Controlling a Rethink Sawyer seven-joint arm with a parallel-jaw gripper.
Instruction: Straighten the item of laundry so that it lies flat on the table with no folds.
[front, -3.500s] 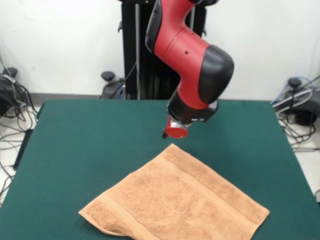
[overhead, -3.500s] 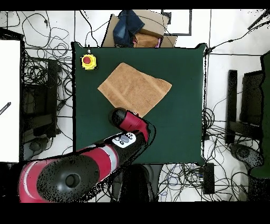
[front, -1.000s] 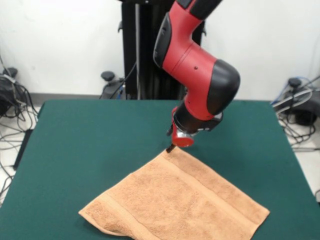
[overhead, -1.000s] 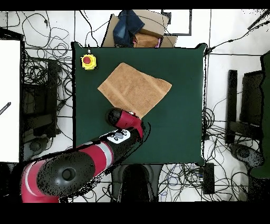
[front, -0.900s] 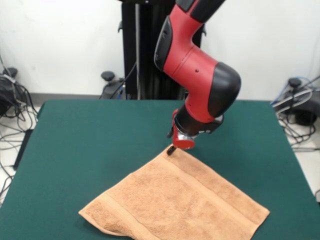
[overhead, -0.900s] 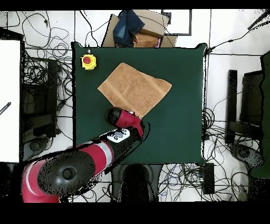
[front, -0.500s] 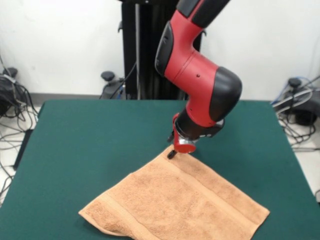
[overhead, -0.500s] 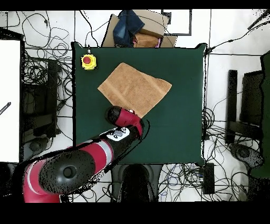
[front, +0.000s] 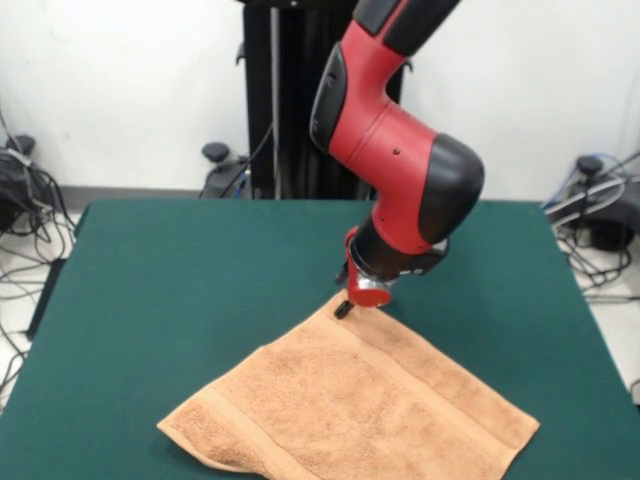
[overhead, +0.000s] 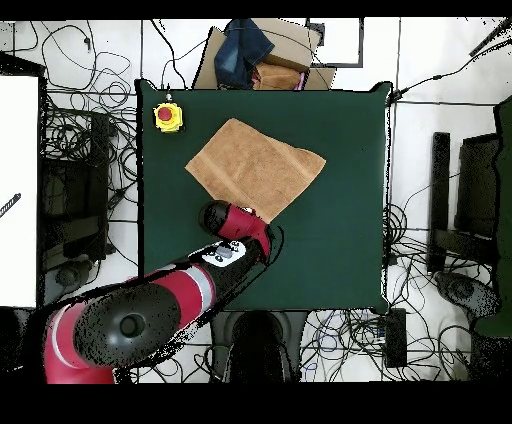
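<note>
The red and black arm's gripper (front: 343, 305) hangs low over the large table with the dark green felt-like top (front: 190, 290), its dark tip right at the far corner of the small rectangular peach-orange terry-cloth towel (front: 350, 400). Whether the tip touches the cloth or stops just above it cannot be told. The gripper is released, though only a small black tip and a red round end show below the arm's wrist.

From the gripper, the towel spreads out toward the camera in the front view, turned at a slant so that it lies like a diamond, with the gripper at its far point. It looks spread flat on the felt, with a woven band stripe showing near each short end and a hemmed edge all round.

In the overhead view the arm's red wrist (overhead: 235, 222) covers the towel's corner nearest the robot, and the rest of the towel (overhead: 255, 168) lies beyond it. Further past the towel, near the table's corner, sits a small yellow box with a round red button (overhead: 167, 116), well apart from the gripper.
</note>
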